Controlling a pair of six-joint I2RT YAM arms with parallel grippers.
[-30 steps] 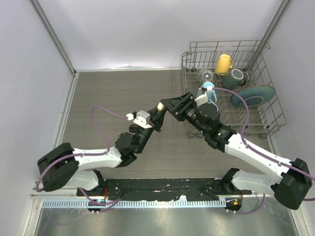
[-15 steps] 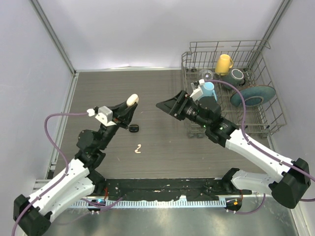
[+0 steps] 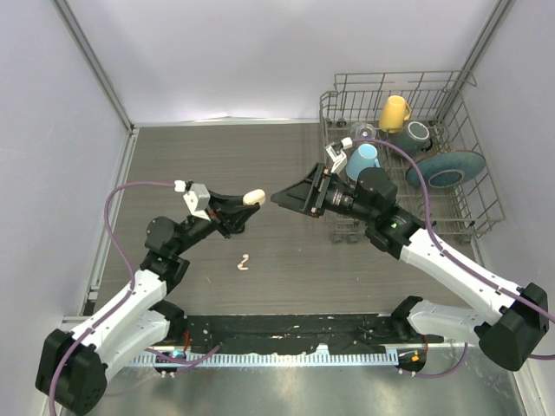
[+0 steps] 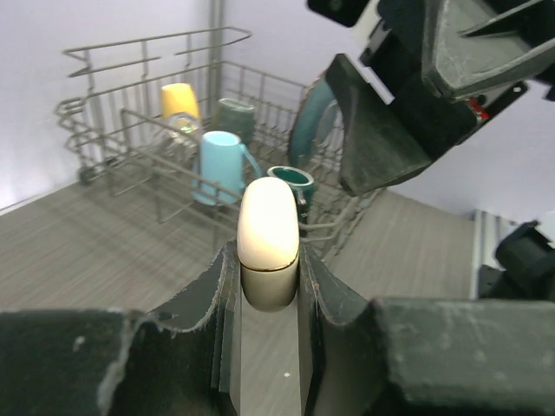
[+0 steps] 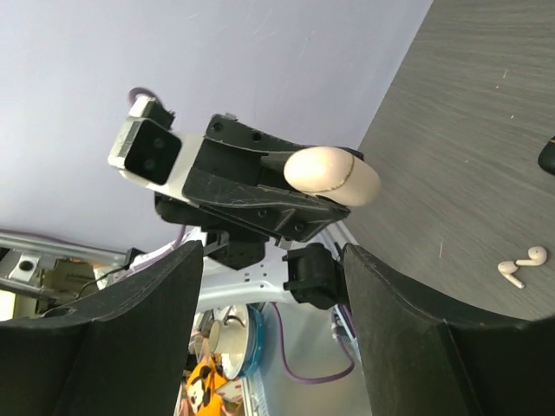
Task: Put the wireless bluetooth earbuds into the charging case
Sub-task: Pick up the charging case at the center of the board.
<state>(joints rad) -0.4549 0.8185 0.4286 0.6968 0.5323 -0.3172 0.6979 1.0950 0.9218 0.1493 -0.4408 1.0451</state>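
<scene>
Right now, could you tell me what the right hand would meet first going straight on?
Probably the cream case held in the left hand, centred ahead in the right wrist view; depth is unclear.

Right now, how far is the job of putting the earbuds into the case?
Done: the case is gripped in the left gripper. In hand: the open right gripper faces it, apart. Left: the case looks closed, and two white earbuds lie on the table, so none is inserted yet.
</scene>
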